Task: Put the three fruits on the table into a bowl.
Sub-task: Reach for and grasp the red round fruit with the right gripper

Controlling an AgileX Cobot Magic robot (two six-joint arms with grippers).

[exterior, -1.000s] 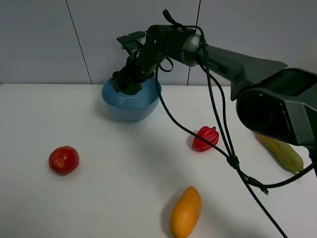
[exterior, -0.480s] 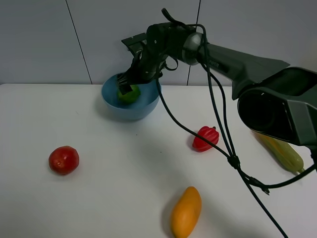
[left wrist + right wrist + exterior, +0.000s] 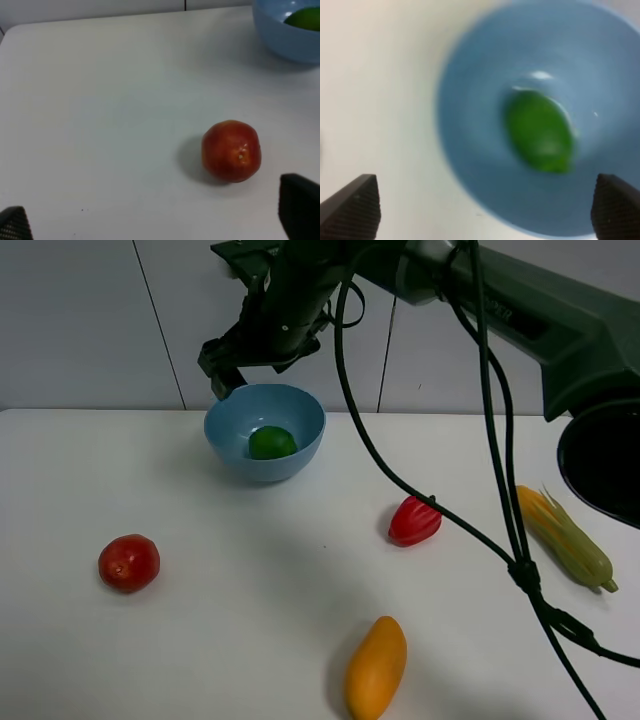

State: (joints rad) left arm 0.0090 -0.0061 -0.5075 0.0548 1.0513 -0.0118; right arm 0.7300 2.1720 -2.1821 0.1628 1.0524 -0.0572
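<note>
The green lime (image 3: 271,443) lies inside the light-blue bowl (image 3: 292,464) at the back of the white table (image 3: 220,640). My right gripper (image 3: 224,368) hangs open and empty above the bowl's left rim; its wrist view looks down on the lime (image 3: 540,131) in the bowl (image 3: 470,100), with the open gripper (image 3: 484,210) above. The red tomato (image 3: 129,562) sits front left. The orange mango (image 3: 376,666) lies at the front. My left gripper (image 3: 157,225) is open, held high above the table; it is out of the exterior view.
A red bell pepper (image 3: 414,521) sits right of centre and a corn cob (image 3: 565,536) lies at the right. Black cables (image 3: 470,510) hang from the right arm across the table's right half. The left wrist view also shows the bowl (image 3: 285,40) and lime (image 3: 305,17).
My right gripper has let the lime go in the bowl and risen up and back, out of the bowl. The lime now rests there alone.
</note>
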